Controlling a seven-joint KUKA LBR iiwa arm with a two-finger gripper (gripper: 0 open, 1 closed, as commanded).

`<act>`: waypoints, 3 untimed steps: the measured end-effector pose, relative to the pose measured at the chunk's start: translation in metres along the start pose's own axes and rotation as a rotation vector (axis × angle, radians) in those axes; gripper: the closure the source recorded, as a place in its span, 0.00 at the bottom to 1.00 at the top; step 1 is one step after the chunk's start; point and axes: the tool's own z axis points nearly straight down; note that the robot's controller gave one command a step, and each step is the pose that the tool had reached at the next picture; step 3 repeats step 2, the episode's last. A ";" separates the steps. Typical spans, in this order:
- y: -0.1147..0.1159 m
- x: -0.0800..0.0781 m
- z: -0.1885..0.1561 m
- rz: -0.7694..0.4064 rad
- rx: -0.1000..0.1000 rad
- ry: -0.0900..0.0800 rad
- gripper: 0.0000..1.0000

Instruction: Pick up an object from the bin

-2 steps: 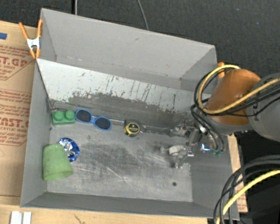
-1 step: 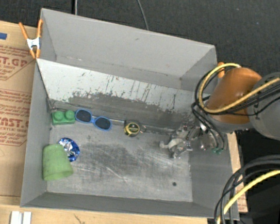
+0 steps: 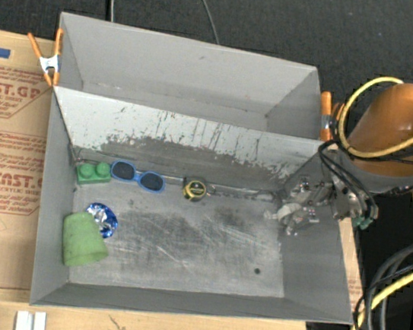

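Grey bin (image 3: 200, 256), five loose items. Green soft cup (image 3: 84, 240), lower-left corner; blue sunglasses (image 3: 137, 176) and green stud block (image 3: 93, 173) at the back wall's foot; blue crinkled ball (image 3: 102, 219) touching the cup; small yellow disc (image 3: 195, 189), back wall, mid-bin. Risk: wall-hugging items may block a clean pinch. Gripper (image 3: 292, 212) hangs by the right wall, well apart from all; jaw state cannot be told.

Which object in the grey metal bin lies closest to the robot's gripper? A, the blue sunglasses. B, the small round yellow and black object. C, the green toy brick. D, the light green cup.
B: the small round yellow and black object sits nearest the gripper at the right; the blue sunglasses, green toy brick and light green cup lie farther left.
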 end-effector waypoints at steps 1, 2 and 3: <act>0.043 0.005 -0.152 -0.417 -0.002 0.000 1.00; 0.028 -0.004 -0.032 -0.361 -0.009 0.012 1.00; 0.028 -0.004 -0.032 -0.361 -0.009 0.012 1.00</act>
